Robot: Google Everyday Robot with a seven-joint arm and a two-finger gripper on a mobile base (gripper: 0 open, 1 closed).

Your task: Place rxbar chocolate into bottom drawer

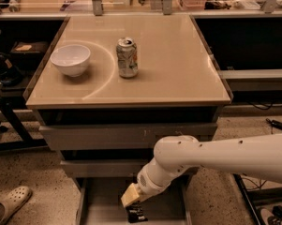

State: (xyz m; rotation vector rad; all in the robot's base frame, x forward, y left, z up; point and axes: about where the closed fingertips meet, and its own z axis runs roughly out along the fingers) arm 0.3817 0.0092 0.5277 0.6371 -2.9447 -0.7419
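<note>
Hovering over shallow grey metal bottom drawer point(104, 203), tan pincer point(132, 201) clamped on flat dark rxbar chocolate point(137, 213).

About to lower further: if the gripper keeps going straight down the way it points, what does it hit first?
The gripper, low over the bottom drawer, would probably press its held rxbar chocolate onto the drawer floor first; remaining gap unclear.

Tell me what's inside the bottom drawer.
Inside the bottom drawer: the rxbar chocolate, just below the gripper, and bare grey floor to its left. The arm covers the drawer's back and right part, so anything there is hidden.
</note>
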